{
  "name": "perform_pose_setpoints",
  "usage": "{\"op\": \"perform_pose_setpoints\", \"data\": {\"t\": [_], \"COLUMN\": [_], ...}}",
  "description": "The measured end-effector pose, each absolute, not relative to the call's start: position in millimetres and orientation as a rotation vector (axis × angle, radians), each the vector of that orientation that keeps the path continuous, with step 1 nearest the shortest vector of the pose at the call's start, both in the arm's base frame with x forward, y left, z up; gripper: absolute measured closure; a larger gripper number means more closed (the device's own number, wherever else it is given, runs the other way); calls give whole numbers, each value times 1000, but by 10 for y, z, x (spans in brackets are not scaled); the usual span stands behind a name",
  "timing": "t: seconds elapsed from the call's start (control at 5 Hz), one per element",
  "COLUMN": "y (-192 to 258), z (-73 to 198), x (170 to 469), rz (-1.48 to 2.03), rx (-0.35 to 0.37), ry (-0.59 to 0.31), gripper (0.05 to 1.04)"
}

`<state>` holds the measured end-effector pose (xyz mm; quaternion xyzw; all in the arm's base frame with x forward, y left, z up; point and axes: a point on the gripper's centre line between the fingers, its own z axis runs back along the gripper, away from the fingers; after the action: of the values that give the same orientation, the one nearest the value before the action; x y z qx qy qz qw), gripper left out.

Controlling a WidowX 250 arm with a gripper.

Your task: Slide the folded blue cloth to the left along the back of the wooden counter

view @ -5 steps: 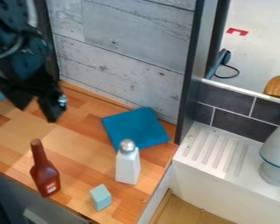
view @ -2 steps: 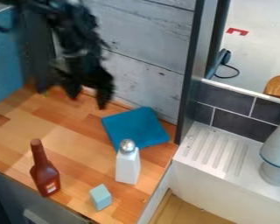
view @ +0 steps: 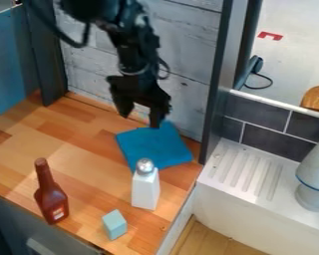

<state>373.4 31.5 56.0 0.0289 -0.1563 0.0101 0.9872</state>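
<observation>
Camera view: gripper downward, fingers apart, near blue cloth.

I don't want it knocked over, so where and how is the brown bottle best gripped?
Probably by the neck, coming down from above with the open pincer straddling it. The brown bottle stands upright with its neck uppermost, and that neck is clearly slimmer than the body below, so it should be easier to close on.

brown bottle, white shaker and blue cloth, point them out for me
brown bottle (view: 51, 198), camera view, on its body
white shaker (view: 145, 191), camera view, on its white side
blue cloth (view: 159, 148), camera view, on its middle
</observation>
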Motion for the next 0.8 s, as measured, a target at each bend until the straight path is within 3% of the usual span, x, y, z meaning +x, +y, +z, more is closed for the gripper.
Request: {"op": "perform_pose_setpoints", "data": {"t": [0.8], "y": [401], "z": [39], "x": [3824], "rz": [-5], "rx": [122], "ry": [-251], "gripper": [80]}}
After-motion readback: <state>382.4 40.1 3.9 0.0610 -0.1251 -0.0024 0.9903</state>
